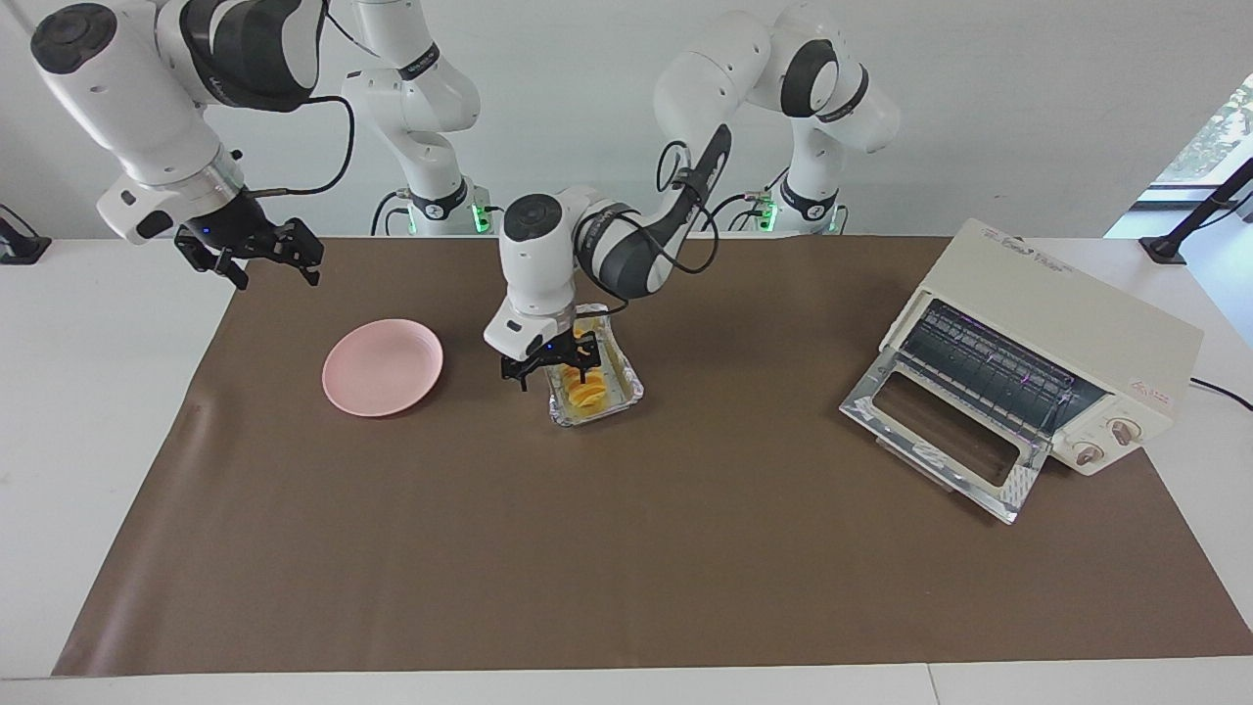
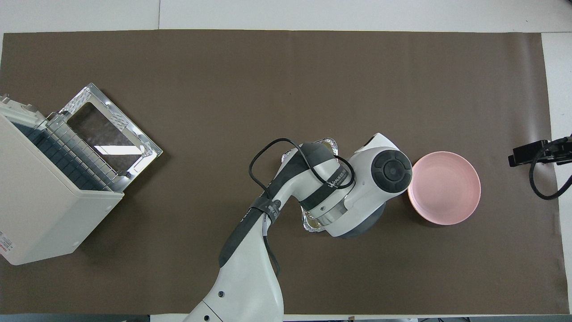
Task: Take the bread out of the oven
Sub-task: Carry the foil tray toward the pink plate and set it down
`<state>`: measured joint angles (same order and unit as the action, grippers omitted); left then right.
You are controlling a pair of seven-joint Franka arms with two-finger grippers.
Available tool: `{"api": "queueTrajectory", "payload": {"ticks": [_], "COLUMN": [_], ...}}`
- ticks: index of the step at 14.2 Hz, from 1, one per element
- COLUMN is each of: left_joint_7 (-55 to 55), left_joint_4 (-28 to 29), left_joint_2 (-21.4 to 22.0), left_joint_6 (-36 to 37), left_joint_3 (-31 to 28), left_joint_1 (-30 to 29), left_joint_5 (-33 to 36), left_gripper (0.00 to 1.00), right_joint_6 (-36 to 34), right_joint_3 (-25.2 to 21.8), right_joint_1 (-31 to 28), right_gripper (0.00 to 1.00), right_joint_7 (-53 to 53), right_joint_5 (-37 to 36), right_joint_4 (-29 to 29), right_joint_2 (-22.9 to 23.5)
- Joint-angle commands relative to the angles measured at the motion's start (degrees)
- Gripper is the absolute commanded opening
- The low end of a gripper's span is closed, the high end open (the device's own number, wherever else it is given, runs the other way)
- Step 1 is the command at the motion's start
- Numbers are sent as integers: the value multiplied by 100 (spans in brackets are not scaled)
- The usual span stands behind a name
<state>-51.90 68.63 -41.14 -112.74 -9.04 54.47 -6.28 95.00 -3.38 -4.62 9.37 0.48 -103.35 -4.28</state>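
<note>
The bread [image 1: 585,392], a ridged golden-orange loaf, lies in a crinkled foil tray [image 1: 629,384] on the brown mat at mid-table, outside the oven. My left gripper [image 1: 553,372] is low over the edge of the tray nearer to the plate, fingers spread, one outside the tray and one over the loaf. In the overhead view the left arm's wrist hides the bread and most of the tray [image 2: 313,226]. The cream-white oven [image 1: 1067,323] stands at the left arm's end with its silver door [image 1: 945,431] folded down and its rack bare. My right gripper [image 1: 250,253] waits, raised and open.
A pink plate [image 1: 382,365] lies empty beside the tray toward the right arm's end; it also shows in the overhead view [image 2: 447,188]. The oven [image 2: 49,197] sits angled on the mat's corner. The right gripper [image 2: 534,153] hangs over the mat's edge.
</note>
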Motion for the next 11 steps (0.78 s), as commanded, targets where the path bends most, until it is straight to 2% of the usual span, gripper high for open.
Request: {"api": "queueTrajectory", "payload": {"ticks": [1, 3, 5, 7, 11], "left_joint_7": [4, 204, 967, 1382, 2568], "left_joint_4": [2, 1, 237, 580, 678], "left_joint_2": [203, 403, 947, 1492, 1899], "left_joint_6": [435, 622, 840, 912, 1394], "left_joint_3": [34, 34, 25, 34, 16], "left_joint_1": [-225, -506, -831, -1358, -2413], "left_joint_5": [-102, -67, -93, -93, -75], "left_gripper": [100, 100, 100, 100, 100], "right_joint_6": [72, 63, 37, 255, 414], "right_joint_3": [30, 48, 92, 118, 127], "right_joint_1": [-4, 5, 57, 390, 970], "right_gripper": [100, 100, 100, 100, 100], "right_joint_7": [135, 109, 91, -22, -375], "right_joint_5": [-57, -5, 4, -31, -5], "right_joint_4": [69, 96, 358, 351, 298], "right_joint_2": [-38, -29, 67, 94, 436]}}
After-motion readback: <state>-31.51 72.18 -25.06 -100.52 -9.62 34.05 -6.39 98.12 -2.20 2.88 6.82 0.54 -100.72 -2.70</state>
